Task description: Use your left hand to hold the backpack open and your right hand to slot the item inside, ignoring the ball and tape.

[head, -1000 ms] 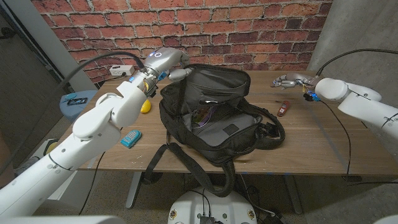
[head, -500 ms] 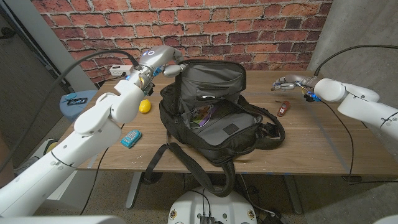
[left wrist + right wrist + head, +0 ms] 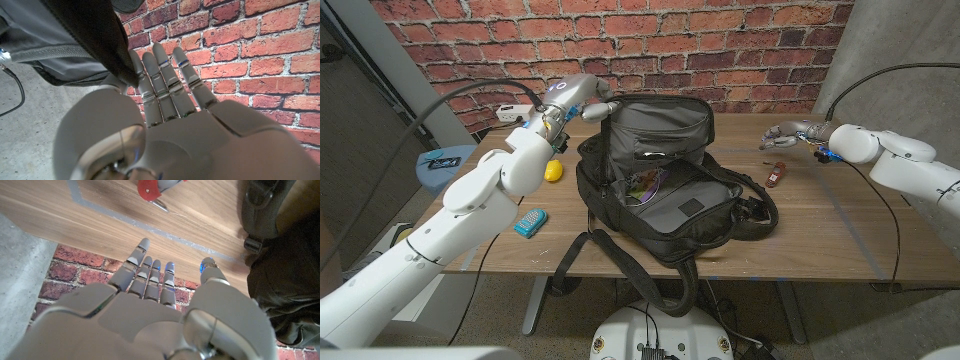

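Since a second ago I'm still holding the backpack [image 3: 660,170] flap open, left hand [image 3: 582,95] pinching it. Right hand [image 3: 790,132], spread and holding nothing, is hovering just above the item [image 3: 776,174], not grasping yet.

Black backpack [image 3: 665,190], grey lining, beside silver-grey left hand [image 3: 582,98]. Yellow ball [image 3: 553,171] just below left hand. Teal tape [image 3: 530,221] nearer left forearm. Red-and-grey item [image 3: 776,174] under silver right hand [image 3: 790,131]. Brown wood table [image 3: 820,230]. Red brick wall [image 3: 720,50].
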Controlling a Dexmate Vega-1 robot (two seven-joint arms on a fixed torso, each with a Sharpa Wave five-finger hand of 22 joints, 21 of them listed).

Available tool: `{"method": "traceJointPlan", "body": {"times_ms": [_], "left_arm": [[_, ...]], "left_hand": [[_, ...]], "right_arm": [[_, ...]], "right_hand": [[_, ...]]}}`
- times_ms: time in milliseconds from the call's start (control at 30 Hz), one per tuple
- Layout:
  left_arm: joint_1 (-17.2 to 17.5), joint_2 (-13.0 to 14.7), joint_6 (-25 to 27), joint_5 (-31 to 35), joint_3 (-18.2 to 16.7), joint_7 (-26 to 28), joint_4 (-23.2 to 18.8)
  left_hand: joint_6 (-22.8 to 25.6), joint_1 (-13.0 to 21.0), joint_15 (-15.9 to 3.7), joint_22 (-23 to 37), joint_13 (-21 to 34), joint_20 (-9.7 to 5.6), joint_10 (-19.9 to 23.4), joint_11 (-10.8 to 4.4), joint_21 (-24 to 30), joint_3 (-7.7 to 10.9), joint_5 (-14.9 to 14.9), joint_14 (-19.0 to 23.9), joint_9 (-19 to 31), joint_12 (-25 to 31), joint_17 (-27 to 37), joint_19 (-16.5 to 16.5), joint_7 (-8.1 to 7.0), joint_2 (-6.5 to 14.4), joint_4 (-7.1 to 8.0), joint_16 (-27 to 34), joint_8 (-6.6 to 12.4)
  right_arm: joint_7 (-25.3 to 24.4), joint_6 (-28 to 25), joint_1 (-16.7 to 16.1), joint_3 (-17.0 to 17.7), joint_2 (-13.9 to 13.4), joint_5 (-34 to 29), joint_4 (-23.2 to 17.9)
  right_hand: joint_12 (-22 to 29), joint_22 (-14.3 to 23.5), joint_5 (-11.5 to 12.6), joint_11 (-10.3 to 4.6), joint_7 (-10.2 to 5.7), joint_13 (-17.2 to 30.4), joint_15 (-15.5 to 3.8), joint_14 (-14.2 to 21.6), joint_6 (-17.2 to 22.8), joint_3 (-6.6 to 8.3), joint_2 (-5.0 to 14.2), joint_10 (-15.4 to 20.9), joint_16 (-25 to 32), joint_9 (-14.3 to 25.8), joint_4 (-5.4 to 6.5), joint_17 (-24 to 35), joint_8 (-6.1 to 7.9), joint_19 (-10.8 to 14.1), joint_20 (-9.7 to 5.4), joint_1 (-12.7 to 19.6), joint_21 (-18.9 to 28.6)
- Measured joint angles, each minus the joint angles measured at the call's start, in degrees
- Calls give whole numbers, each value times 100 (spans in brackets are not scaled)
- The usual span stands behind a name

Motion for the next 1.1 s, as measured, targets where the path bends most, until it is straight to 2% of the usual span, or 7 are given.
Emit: {"method": "traceJointPlan", "body": {"times_ms": [167,333,367,600,667,967,1100], "left_arm": [[-97,60,68,-29,141,39,27],[-97,60,119,-33,141,65,27],[-183,108,125,-34,248,70,51],[-286,145,161,-47,358,84,93],[-320,157,165,-47,397,86,107],[-438,179,197,-47,536,89,132],[-485,180,248,-21,591,77,134]], "left_hand": [[0,0,22,0,0,0,0,0,32,0,-1,22,0,0,0,0,0,0,0,-14,0],[0,0,21,0,-27,-20,0,0,54,0,-1,21,0,-1,0,-20,0,0,0,-14,33],[-11,0,21,0,-27,-20,0,0,54,0,-1,21,0,-1,0,-20,10,0,0,-14,34],[-32,0,21,0,-27,10,0,0,76,0,-1,21,0,-1,27,-51,31,-1,0,-14,34],[-32,0,21,0,-27,10,0,0,76,0,-2,20,-10,-1,26,-51,31,-1,0,-45,34],[-32,-1,21,-1,-26,-11,0,0,117,0,-2,20,-28,-1,47,-72,31,-1,0,-47,34],[-31,-1,21,-1,-26,-11,0,0,138,0,-18,20,-28,-1,53,-71,31,-2,0,-47,34]], "right_arm": [[113,412,86,-71,-28,-541,79],[113,412,157,-140,-55,-541,147],[131,764,164,-147,-59,-984,154],[87,1166,194,-194,-127,-1486,189],[46,1237,194,-194,-146,-1581,189],[-142,1702,148,-170,-240,-2034,193],[-183,1927,154,-155,-286,-2192,249]], "right_hand": [[0,0,0,-9,-22,0,0,0,22,-24,-29,9,0,0,-25,0,0,29,12,76,0],[0,0,0,-37,-41,0,1,61,41,-24,-77,37,0,0,-24,0,0,69,-9,123,0],[0,0,0,-51,-41,0,1,61,41,-24,-97,51,0,0,-24,0,0,69,-9,143,0],[0,1,0,-104,-96,-17,0,165,139,-23,-234,166,0,0,-73,-27,0,162,-21,279,0],[0,1,0,-112,-122,-17,0,165,165,-23,-271,174,0,0,-73,-27,42,181,-40,317,0],[0,1,0,-226,-225,-17,20,185,269,-23,-383,288,0,0,-73,-27,43,212,-8,565,0],[0,1,0,-326,-297,-16,-3,208,340,1,-447,388,-23,0,-96,-26,43,212,-8,733,0]]}}
